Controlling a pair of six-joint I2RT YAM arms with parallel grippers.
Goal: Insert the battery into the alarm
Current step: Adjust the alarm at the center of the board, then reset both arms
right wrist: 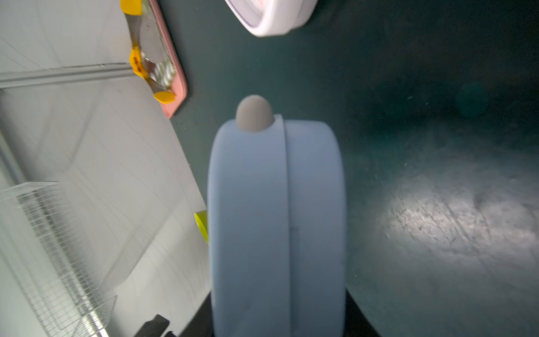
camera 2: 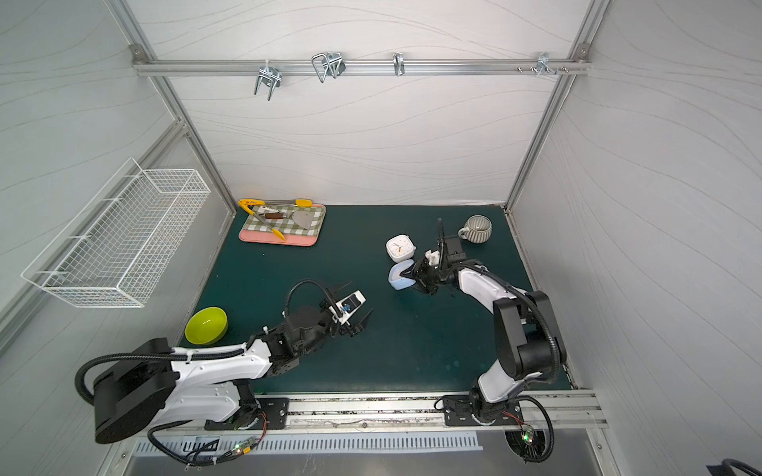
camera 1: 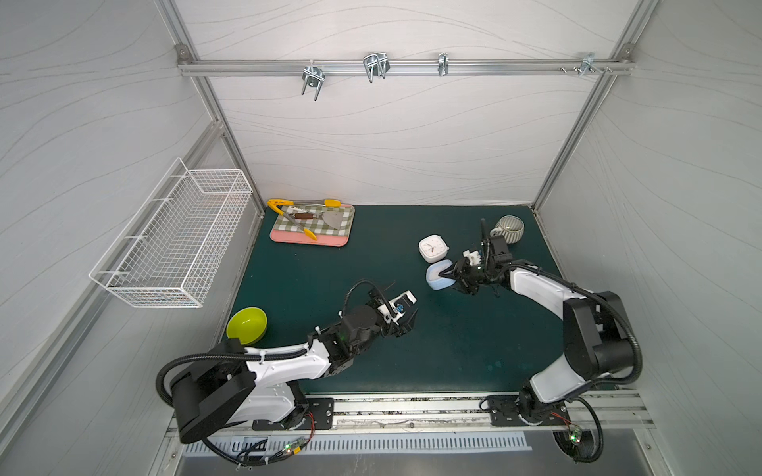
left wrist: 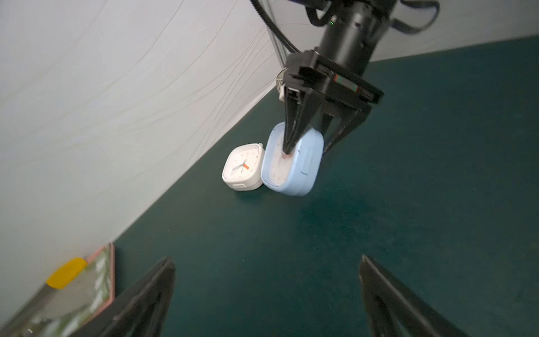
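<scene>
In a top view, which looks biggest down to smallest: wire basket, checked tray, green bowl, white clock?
1. wire basket (hangs higher, nearer the camera, which may flatter it)
2. checked tray
3. green bowl
4. white clock

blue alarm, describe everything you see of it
The blue alarm is a rounded-square plastic case with a white dial, a seam round its band, a rectangular panel and a grey knob. The right gripper pinches it across dial and back, tilted, apparently just off the mat, beside the white alarm; contact unclear.

Blue alarm [left wrist: 306, 163] smooth matt plastic; table mat [camera 1: 412, 362] matt; basket [camera 1: 181, 235] wire metal.
</scene>
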